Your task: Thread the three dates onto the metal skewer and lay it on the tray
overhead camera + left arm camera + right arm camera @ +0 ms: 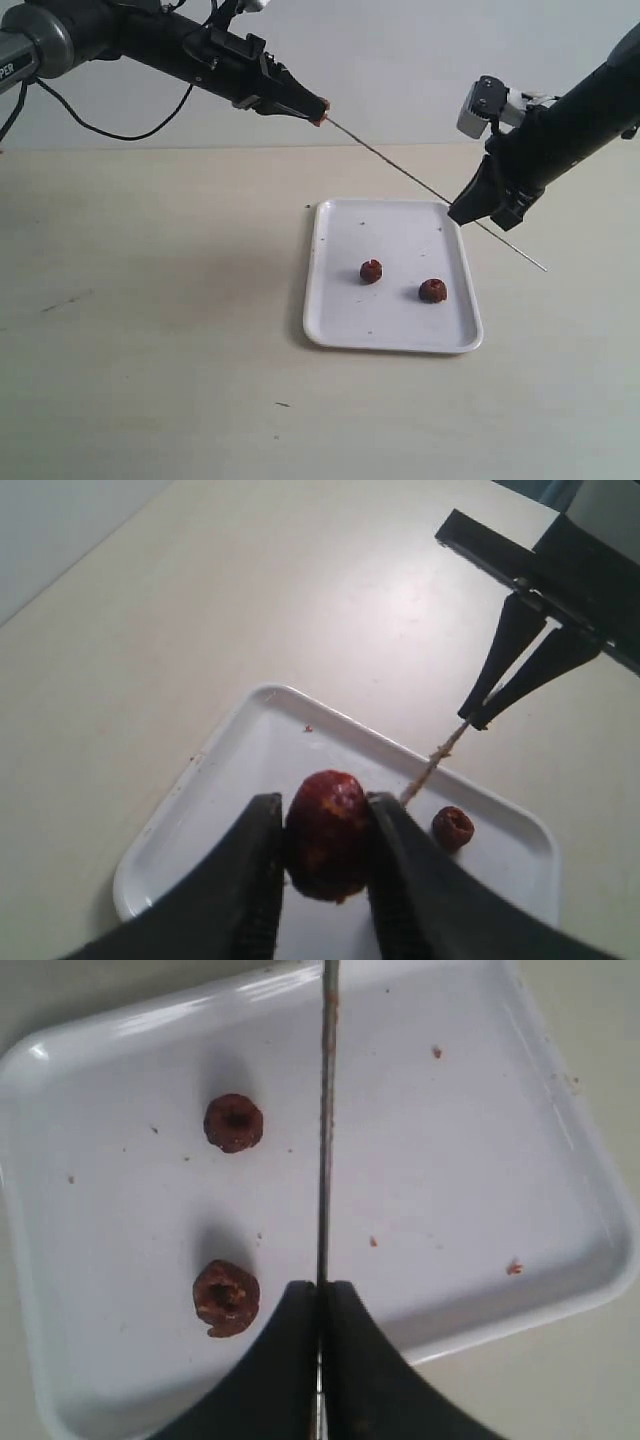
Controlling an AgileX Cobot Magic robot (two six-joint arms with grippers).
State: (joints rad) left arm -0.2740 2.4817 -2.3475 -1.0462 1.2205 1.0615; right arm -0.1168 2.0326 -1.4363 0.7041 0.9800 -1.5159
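High above the table, my left gripper (pixel 318 110) is shut on one dark red date (pixel 328 834), at the upper tip of the metal skewer (pixel 400 168). The thin rod slants down to the right. My right gripper (pixel 462 213) is shut on the skewer (pixel 324 1120) near its lower part, and a short end sticks out beyond the fingers. Two other dates (pixel 371 271) (pixel 432 291) lie loose on the white tray (pixel 335 300) below; the right wrist view shows both dates (pixel 234 1123) (pixel 226 1297) beside the rod.
The tray (pixel 560 1160) carries a few dark specks and crumbs. It sits on a plain beige tabletop (pixel 150 330) with bare surface on every side. A black cable (pixel 110 125) hangs under the left arm.
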